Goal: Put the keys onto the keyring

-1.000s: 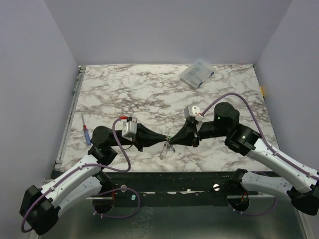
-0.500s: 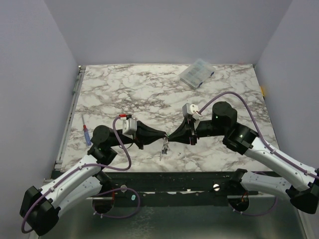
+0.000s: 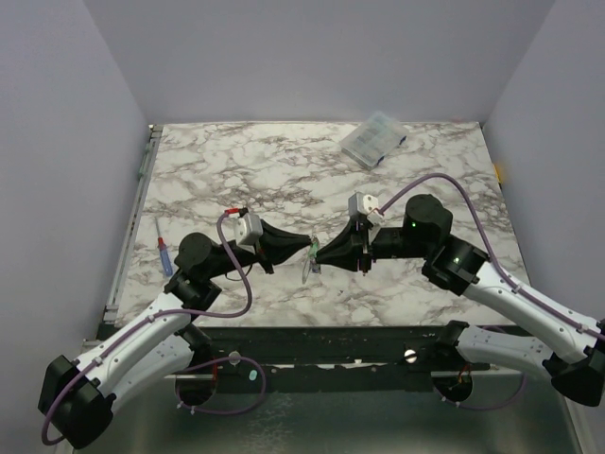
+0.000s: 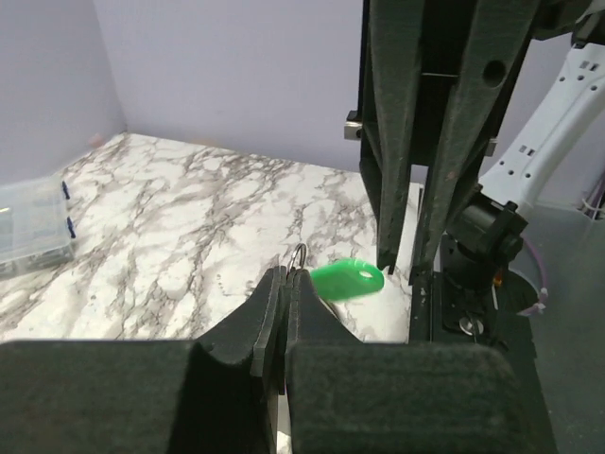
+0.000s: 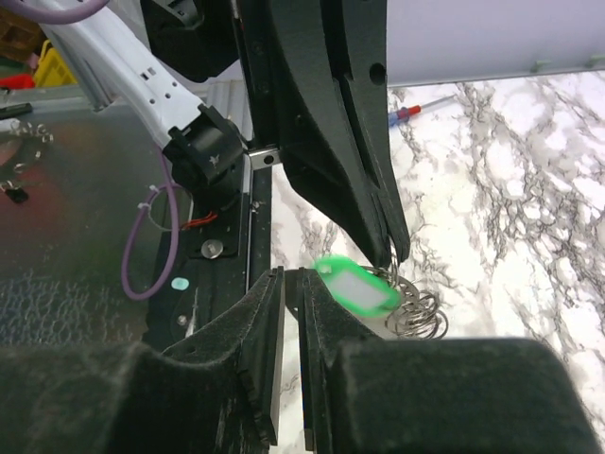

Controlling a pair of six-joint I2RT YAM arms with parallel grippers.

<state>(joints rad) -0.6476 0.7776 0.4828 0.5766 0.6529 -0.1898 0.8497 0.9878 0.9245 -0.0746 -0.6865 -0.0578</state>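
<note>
Clamped on keyring (image 5: 416,314) by left end effector (image 4: 286,276) near worktop (image 3: 284,170) edge. Pressed together at green key (image 5: 357,287) by right end effector (image 5: 291,274).

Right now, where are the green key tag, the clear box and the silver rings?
green key tag (image 4: 348,280), left wrist view, middle of the tag.
clear box (image 3: 373,139), top view, its lid.
silver rings (image 5: 416,314), right wrist view, the coils.

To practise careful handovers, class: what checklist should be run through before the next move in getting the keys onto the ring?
1. Left gripper clamps the ring: ok.
2. Right gripper grips the green tag: cannot tell.
3. Grippers meet tip to tip: ok.
4. Blue key in view: not ok.
5. Box and screwdriver well away: ok.
</note>
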